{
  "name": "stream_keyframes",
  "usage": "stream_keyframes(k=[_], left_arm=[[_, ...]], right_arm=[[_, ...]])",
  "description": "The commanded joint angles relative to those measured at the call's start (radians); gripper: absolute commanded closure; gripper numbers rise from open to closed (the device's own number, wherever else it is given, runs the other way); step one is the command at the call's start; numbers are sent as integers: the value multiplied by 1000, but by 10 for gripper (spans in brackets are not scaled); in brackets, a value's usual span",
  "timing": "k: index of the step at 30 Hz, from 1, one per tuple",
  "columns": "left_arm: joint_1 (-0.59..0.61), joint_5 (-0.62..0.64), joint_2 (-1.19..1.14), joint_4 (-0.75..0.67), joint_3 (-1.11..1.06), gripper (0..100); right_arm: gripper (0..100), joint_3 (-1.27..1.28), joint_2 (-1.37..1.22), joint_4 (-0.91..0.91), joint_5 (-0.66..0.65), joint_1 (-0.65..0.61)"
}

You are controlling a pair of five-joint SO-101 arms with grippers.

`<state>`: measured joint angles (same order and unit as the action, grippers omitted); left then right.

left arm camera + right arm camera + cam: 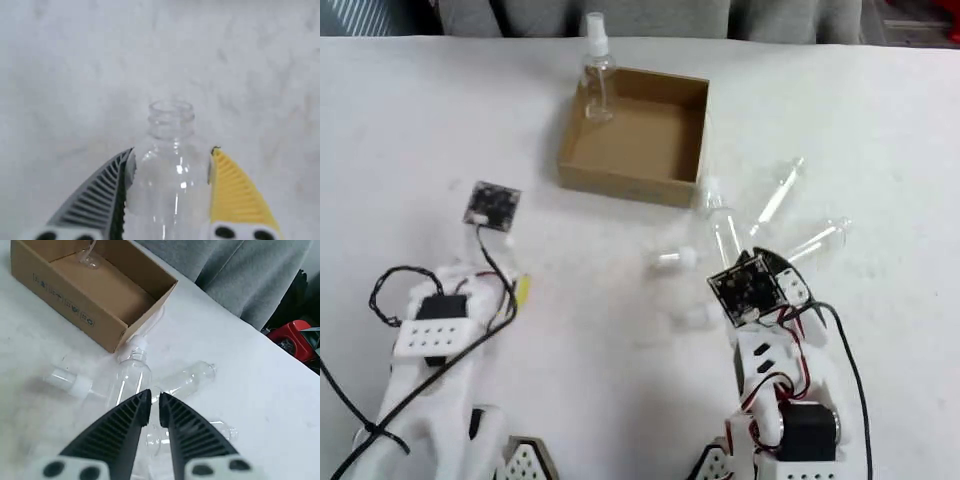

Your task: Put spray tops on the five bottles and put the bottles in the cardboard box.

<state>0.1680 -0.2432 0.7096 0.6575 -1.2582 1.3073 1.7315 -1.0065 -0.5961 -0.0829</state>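
My left gripper [172,152] is shut on a clear bottle [170,175] with an open neck and no spray top, held between its grey and yellow fingers. My right gripper [155,399] is shut and holds nothing. It hovers over clear bottles lying on the table: one with a white top [131,376], and two open ones [189,377] [220,431]. A loose spray top [67,381] lies beside them. The cardboard box [635,180] holds one upright bottle with a spray top [596,75] in its far left corner.
In the high view the lying bottles [778,197] [820,240] fan out to the right of the box, with two loose spray tops [675,260] [690,318] on the white table in front of it. Cables trail over the left arm [430,335].
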Motion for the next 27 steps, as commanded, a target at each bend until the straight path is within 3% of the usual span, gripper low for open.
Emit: stream_keyframes(k=[1, 4, 9, 15, 21, 27], left_arm=[[31, 14, 45, -48, 5, 980], [31, 14, 47, -48, 5, 980], [31, 14, 47, -48, 5, 980], [31, 8, 47, -49, 5, 980], [31, 6, 44, -49, 2, 980], [31, 6, 44, -51, 3, 980]], right_arm=[[981, -170, -170, -91, -20, -45], [981, -333, -392, -188, -48, -81], [961, -612, -820, -374, -249, -116], [862, -781, -1211, -417, -514, -140], [855, -792, -1351, -412, -911, -176], [748, -853, -1389, -403, -993, -226]])
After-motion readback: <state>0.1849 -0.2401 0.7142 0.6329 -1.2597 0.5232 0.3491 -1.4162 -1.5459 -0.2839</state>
